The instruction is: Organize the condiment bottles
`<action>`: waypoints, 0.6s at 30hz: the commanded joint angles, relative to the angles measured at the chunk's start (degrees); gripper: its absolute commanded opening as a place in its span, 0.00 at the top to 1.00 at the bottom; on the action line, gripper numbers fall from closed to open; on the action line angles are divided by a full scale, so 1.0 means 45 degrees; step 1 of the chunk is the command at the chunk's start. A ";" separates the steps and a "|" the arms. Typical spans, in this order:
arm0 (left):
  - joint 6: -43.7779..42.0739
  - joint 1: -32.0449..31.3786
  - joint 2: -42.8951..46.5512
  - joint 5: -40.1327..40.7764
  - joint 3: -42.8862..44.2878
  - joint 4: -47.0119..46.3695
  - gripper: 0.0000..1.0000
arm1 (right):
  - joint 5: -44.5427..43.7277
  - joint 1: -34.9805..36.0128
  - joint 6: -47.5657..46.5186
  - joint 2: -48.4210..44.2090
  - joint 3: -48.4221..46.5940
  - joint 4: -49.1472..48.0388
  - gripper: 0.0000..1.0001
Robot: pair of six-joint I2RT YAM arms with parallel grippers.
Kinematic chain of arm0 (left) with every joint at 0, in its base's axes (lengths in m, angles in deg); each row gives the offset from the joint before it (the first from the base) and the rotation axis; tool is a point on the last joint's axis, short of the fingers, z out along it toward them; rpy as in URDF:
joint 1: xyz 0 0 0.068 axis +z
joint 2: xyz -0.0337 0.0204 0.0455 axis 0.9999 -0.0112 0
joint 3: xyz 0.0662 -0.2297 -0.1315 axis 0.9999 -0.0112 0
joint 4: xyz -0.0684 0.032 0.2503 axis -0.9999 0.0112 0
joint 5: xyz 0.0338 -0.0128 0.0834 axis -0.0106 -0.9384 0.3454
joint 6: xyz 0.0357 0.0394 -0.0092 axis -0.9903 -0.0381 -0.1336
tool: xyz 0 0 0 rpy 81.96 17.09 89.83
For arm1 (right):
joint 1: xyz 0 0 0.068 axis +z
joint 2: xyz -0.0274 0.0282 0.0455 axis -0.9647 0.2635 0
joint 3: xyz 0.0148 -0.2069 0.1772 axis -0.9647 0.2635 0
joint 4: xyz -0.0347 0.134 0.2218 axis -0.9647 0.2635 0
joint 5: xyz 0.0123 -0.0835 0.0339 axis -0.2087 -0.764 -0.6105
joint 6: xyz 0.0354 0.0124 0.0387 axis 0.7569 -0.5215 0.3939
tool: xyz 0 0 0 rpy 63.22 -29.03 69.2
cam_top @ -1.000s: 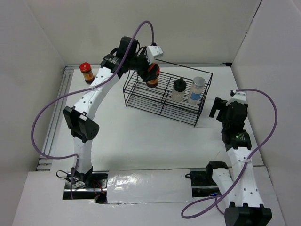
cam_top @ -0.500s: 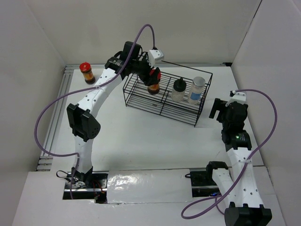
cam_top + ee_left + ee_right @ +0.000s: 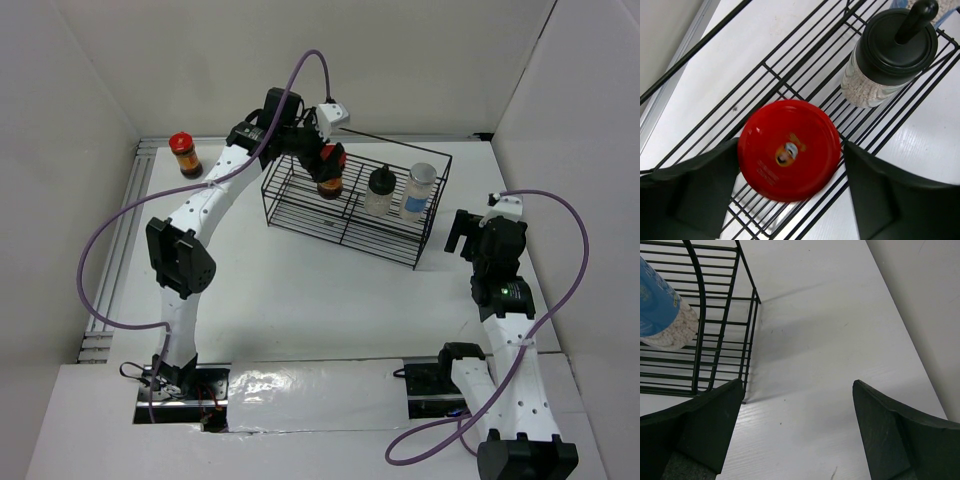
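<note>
My left gripper [image 3: 790, 167] is letting go of the red-lidded jar [image 3: 789, 149], inside the wire rack [image 3: 342, 243], just left of the black-capped bottle [image 3: 892, 50]. My right gripper [image 3: 797, 432] is spread wide, holding nothing, beside the rack's right end.

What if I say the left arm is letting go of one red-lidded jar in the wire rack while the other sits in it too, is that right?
No: the other red-lidded jar stands outside the wire rack, on the table, per the top external view. The left gripper is letting go of one red-lidded jar in the rack.
</note>
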 commanded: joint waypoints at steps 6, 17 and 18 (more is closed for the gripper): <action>0.0596 -0.0069 0.0427 -0.0271 0.0528 -0.1236 0.01 | -0.0002 -0.0072 -0.0117 -0.0254 -0.0339 0.0213 0.03; 0.1143 0.0184 0.1775 0.0355 0.2225 -0.0164 0.01 | 0.0116 -0.0072 -0.0274 -0.0176 -0.0885 0.0213 0.02; 0.1202 0.0301 0.2047 0.0316 0.2324 0.0224 0.01 | 0.0058 -0.0052 -0.0641 -0.0176 -0.1041 0.0213 0.02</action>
